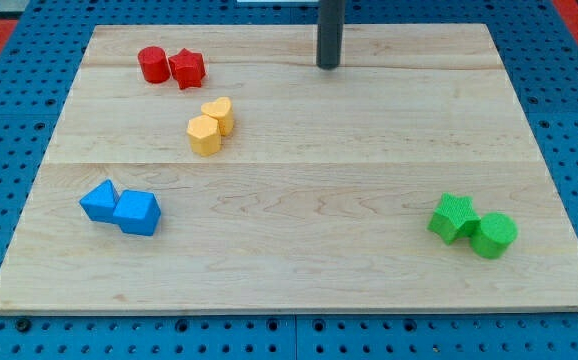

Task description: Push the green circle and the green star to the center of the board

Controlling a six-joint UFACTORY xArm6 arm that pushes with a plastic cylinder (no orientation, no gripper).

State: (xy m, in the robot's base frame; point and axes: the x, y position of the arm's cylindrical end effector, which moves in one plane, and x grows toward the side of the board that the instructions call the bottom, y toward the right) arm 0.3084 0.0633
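Green star-shaped block [453,217] and green circular block [494,236], touching, counter's [369,150] lower right; my tip [328,66] top centre, well apart. No fingers fitted.

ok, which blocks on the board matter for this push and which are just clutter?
Job: green star, green circle, touching, at the view's bottom right; my tip, far off near the view's top.
Clutter: red pair, yellow pair, blue pair.
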